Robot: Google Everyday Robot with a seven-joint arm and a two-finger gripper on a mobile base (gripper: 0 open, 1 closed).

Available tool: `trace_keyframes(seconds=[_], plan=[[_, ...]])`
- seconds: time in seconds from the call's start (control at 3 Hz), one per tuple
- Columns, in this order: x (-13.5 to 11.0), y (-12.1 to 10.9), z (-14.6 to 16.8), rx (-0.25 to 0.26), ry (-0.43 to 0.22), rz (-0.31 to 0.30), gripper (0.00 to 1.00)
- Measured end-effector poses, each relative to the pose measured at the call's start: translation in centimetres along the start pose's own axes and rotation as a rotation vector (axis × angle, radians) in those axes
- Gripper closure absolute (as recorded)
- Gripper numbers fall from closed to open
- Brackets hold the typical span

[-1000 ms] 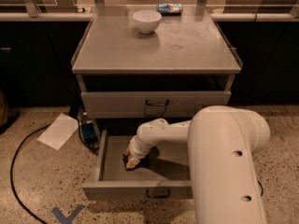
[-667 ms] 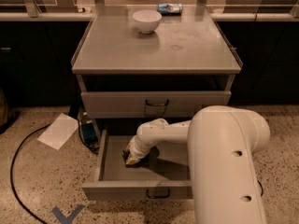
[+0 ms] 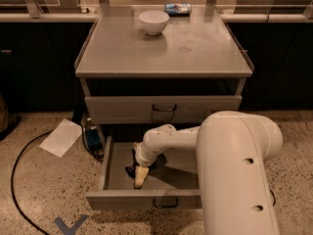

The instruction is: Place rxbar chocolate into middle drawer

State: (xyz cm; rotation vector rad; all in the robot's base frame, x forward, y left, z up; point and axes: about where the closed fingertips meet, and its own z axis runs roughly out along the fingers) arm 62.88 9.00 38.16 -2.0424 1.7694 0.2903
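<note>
The middle drawer (image 3: 112, 163) is the lowest grey drawer of the cabinet, and it is pulled open with its dark loop handle (image 3: 165, 203) at the front. My white arm reaches down into it from the right. The gripper (image 3: 139, 174) is inside the drawer, left of centre, close to the drawer floor. A small dark shape (image 3: 130, 169) at the gripper's tip looks like the black-wrapped rxbar chocolate. It is mostly hidden by the gripper, and it is not held but lying on the floor of the drawer.
The drawer above (image 3: 164, 109) is closed. On the cabinet top stand a white bowl (image 3: 154, 21) and a blue-and-white packet (image 3: 177, 8). A sheet of paper (image 3: 61, 137), a dark cable (image 3: 19, 180) and a small blue object (image 3: 91, 137) lie on the floor to the left.
The gripper has moved slightly toward the drawer front inside the open drawer. Nothing else has moved.
</note>
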Motion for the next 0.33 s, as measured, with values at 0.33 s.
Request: trace_keyframes(seconds=[0.33], plan=[[0.0, 0.0, 0.0, 0.0, 0.0, 0.0, 0.0]])
